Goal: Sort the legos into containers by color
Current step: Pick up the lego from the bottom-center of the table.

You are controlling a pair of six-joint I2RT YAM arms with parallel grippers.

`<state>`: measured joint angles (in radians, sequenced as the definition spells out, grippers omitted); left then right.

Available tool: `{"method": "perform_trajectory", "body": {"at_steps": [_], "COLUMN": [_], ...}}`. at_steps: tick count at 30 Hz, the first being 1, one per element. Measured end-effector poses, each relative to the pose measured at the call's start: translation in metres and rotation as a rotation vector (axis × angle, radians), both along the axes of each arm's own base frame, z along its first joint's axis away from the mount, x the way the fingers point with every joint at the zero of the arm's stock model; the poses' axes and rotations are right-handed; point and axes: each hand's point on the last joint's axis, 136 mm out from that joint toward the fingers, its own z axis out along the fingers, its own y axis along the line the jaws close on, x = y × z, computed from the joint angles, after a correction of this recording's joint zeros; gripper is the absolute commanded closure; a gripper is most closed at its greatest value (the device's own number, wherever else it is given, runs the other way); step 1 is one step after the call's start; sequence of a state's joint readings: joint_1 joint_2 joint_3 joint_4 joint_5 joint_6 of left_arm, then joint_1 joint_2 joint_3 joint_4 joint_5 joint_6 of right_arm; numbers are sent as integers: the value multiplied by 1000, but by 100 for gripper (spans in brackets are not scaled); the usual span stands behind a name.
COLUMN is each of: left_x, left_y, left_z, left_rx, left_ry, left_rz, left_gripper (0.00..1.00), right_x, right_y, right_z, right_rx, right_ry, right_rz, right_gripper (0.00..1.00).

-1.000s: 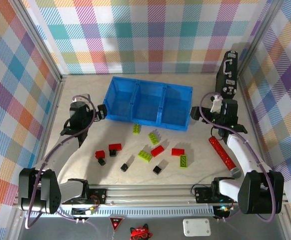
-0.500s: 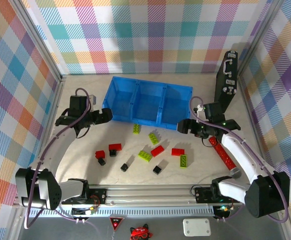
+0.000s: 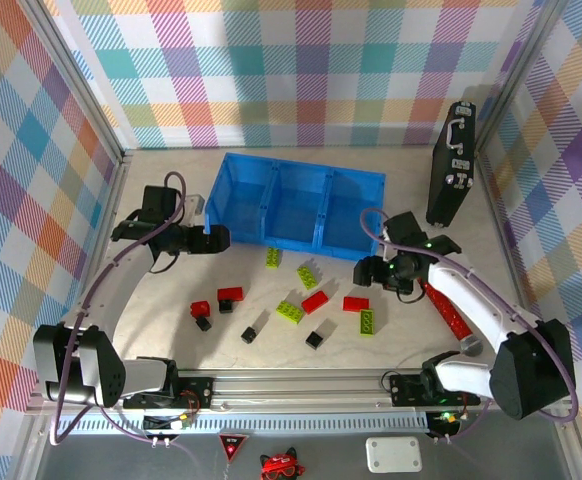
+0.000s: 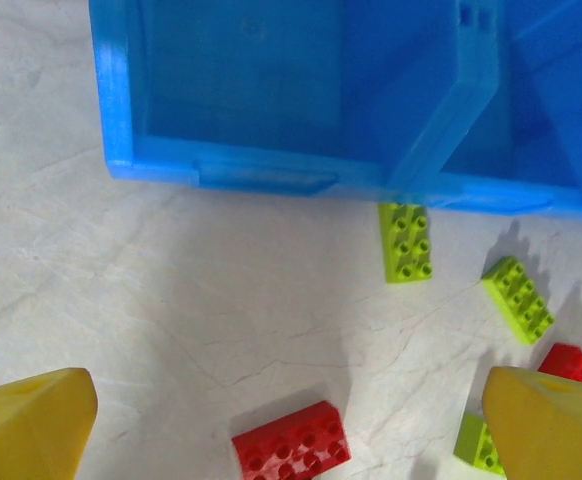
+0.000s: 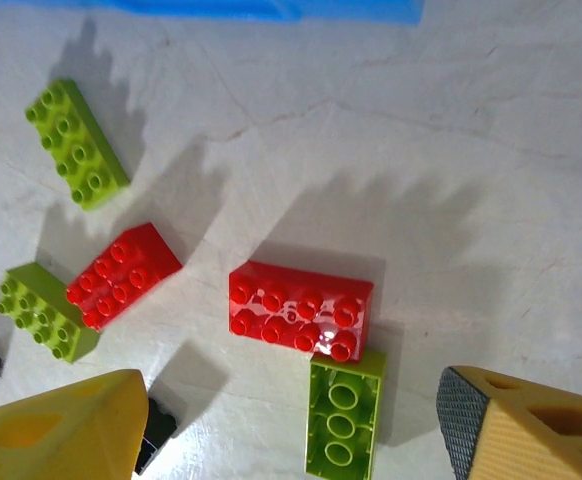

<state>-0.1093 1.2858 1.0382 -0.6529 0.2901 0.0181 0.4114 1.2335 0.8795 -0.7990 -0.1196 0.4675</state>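
The blue bin [image 3: 296, 205] has three joined compartments and stands mid-table with nothing visible inside. Red, lime-green and black legos lie scattered in front of it. My left gripper [image 3: 219, 239] hangs open by the bin's near left corner. In its wrist view the left gripper [image 4: 291, 400] is above a red brick [image 4: 291, 443], with a green brick [image 4: 406, 242] near the bin wall [image 4: 251, 170]. My right gripper [image 3: 368, 272] is open over the right-hand bricks. In its wrist view the right gripper [image 5: 293, 410] spans a red brick [image 5: 301, 310] and an upturned green brick [image 5: 343, 415] that touch.
A long round red rod [image 3: 449, 308] lies under the right arm. A tall black case [image 3: 450, 163] leans at the back right wall. Checkered walls close in the table. Black bricks [image 3: 314, 340] lie nearest the front rail.
Both arms have swung inward from beside the bin's ends. The left gripper moved right and nearer, the right gripper left and nearer, over the bricks. No brick has moved.
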Motion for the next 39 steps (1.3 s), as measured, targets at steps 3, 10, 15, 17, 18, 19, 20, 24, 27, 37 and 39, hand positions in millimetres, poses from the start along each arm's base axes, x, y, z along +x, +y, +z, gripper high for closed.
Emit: {"method": "perform_trajectory", "body": {"at_steps": [3, 10, 15, 17, 18, 19, 20, 24, 27, 37, 39], "left_x": [1, 0, -3, -3, -3, -3, -2, -1, 0, 1, 1], "left_y": [4, 13, 16, 17, 17, 17, 16, 15, 15, 15, 15], "left_z": [-1, 3, 13, 13, 13, 13, 13, 14, 15, 15, 15], "left_rx": [29, 75, 87, 92, 92, 91, 90, 84, 83, 86, 87], "left_ry": [-7, -38, -75, -78, -78, -79, -80, -89, -95, -98, -98], "left_rz": [4, 19, 28, 29, 29, 27, 27, 24, 24, 21, 20], "left_gripper": [1, 1, 1, 0, 0, 0, 0, 0, 0, 0, 0], "right_x": [-6, -11, -18, -20, -20, -20, -21, -21, -22, -20, -20], "right_y": [4, 14, 25, 27, 28, 29, 30, 30, 30, 32, 33], "right_z": [-5, -19, -35, -41, -44, -47, -49, -60, -67, -77, -78], "right_rx": [-42, -125, -180, -199, -208, -215, -221, -246, -260, -274, -274], "right_ry": [31, 78, 112, 123, 127, 131, 134, 157, 173, 188, 186], "right_rz": [-11, -66, -61, -53, -49, -45, -41, -35, -31, -25, -23], "right_gripper": [24, 18, 18, 18, 17, 17, 17, 16, 19, 29, 29]}}
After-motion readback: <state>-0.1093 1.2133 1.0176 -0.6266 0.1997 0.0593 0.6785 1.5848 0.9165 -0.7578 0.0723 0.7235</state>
